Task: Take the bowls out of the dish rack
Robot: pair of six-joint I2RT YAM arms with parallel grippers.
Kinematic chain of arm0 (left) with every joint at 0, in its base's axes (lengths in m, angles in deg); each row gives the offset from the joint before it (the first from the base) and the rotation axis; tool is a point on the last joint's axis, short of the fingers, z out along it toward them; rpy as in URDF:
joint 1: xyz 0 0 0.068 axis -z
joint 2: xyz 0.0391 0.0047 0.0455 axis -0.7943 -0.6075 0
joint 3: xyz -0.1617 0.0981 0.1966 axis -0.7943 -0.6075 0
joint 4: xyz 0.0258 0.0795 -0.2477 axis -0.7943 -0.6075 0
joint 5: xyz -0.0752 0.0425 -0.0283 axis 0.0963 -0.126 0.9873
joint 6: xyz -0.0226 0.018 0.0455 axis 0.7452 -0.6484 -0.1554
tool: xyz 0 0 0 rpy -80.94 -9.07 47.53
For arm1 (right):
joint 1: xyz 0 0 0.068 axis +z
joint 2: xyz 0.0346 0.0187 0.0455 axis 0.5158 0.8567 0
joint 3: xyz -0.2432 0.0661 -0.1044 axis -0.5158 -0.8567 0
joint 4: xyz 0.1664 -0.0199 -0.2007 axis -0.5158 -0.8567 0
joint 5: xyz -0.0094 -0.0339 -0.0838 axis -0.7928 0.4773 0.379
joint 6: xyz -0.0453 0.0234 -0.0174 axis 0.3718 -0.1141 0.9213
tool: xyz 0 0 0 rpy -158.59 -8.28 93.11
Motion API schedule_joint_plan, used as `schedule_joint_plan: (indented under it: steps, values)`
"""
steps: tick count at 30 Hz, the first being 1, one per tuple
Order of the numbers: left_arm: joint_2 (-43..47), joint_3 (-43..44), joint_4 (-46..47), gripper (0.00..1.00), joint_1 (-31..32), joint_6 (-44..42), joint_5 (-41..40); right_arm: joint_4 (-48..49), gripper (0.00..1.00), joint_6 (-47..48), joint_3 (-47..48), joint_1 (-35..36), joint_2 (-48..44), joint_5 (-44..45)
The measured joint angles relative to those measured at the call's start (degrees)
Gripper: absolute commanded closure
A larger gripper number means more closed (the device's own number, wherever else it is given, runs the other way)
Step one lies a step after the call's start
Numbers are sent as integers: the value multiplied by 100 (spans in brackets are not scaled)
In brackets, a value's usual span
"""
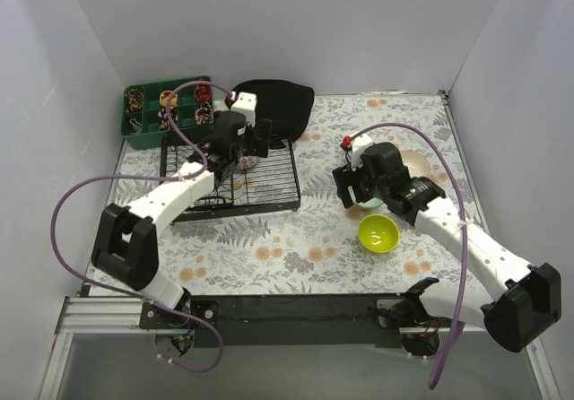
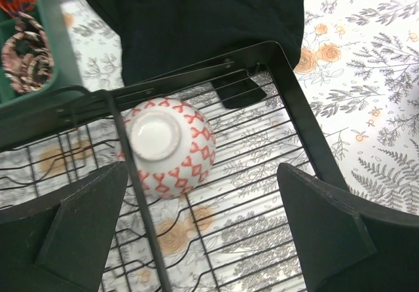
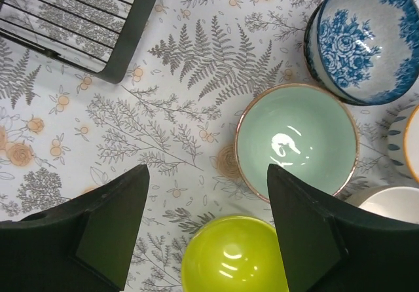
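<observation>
Left gripper (image 2: 203, 203) gapes empty over red-patterned bowl (image 2: 171, 149); right gripper (image 3: 206, 197) likewise above mint bowl (image 3: 296, 141)

A fern-printed surface (image 1: 296, 239) is carrying a wire dish rack (image 1: 269, 194), a green tray (image 1: 143, 133), a black cloth (image 1: 282, 104) and, at right, a lime-green bowl (image 1: 378, 232), a mint bowl (image 3: 296, 138) and a blue-patterned bowl (image 3: 366, 40).
</observation>
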Motion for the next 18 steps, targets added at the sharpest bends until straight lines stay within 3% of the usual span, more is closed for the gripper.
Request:
schedule_joint_plan:
  steps: [9,18]
  values:
    - [-1928,1587,-1086,17,-17,420,-149,855,20,-332,-741,0,-627,-291]
    - [-2577,2197,-1602,24,-74,568,-199,1043,20,-258,-1154,0,-846,-315]
